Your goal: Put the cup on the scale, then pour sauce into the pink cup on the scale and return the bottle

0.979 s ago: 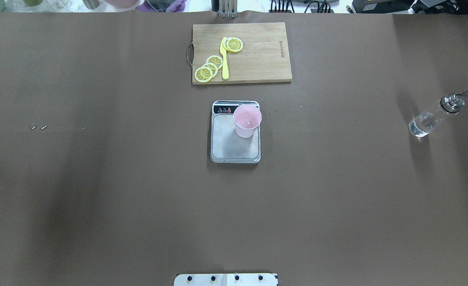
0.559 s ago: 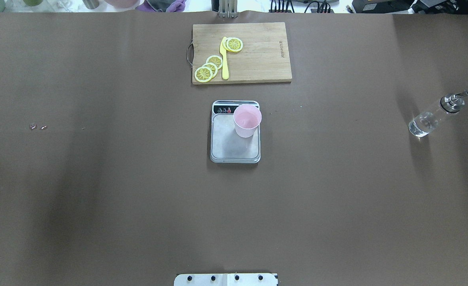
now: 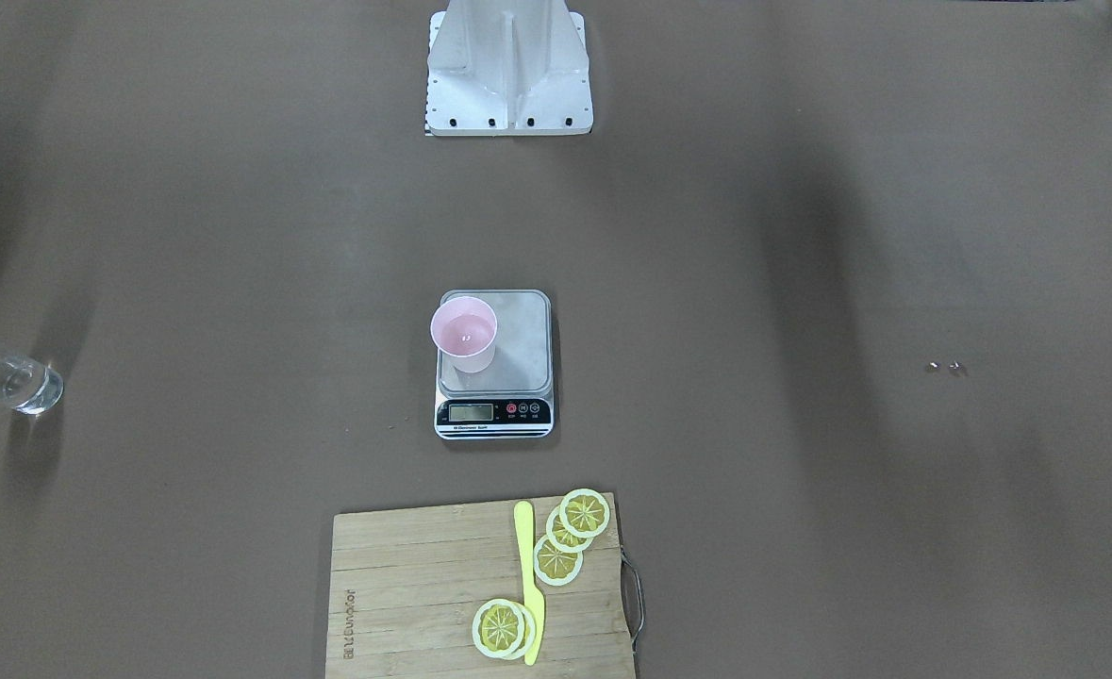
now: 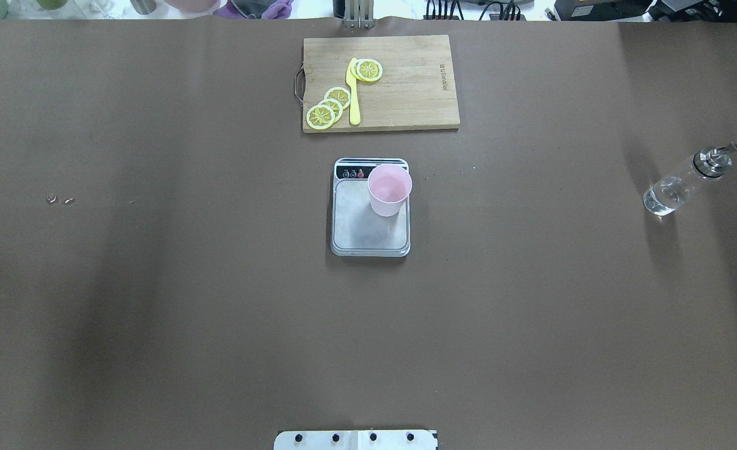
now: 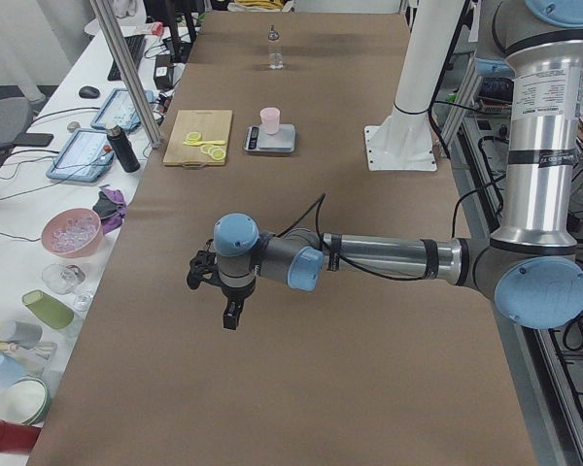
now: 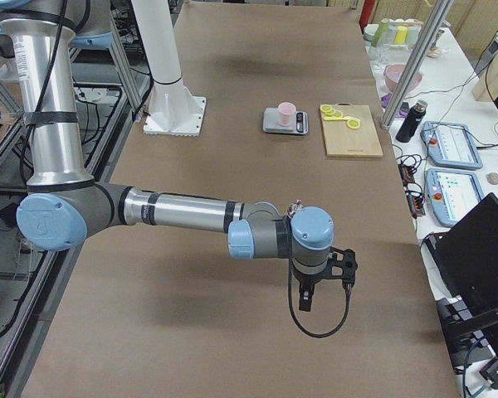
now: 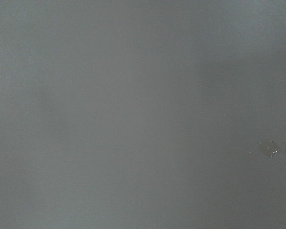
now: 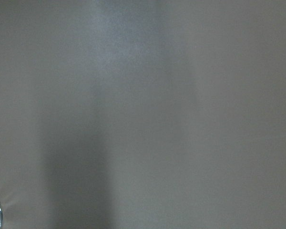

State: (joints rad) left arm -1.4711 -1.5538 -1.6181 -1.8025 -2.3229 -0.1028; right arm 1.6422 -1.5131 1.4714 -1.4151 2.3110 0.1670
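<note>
Pink cup point(image 4: 388, 190) stands upright on the scale point(image 4: 362, 228). It is a pale pink plastic tumbler, tapered, no handle, open mouth up, rim wider than base. It sits on the steel platform at the robot's-right side, toward the display end, and its rim overlaps the black strip in the overhead view. The front view shows a small bright glint inside the cup point(image 3: 464, 335); liquid level can't be told.

Near edge: white robot base plate point(image 4: 355, 440). Mid tabletop point(image 4: 155, 300), brown paper cover: the scale, with brushed platform, black strip, LCD and round buttons on the far side from the robot. Well to the robot's right stands the bottle point(image 4: 681, 184), apart from the scale: clear glass, shiny metal pourer, clear sauce point(image 4: 659, 201) low inside.

Far: wooden cutting board point(image 4: 406, 94) with lemon slices point(image 4: 329, 107) and a yellow knife point(image 4: 354, 94).

Left gripper point(image 5: 231, 318) and right gripper point(image 6: 305, 300) hang over bare tabletop at opposite ends, seen only from the sides. Can't tell if the jaws are open or closed; nothing seen in them.
</note>
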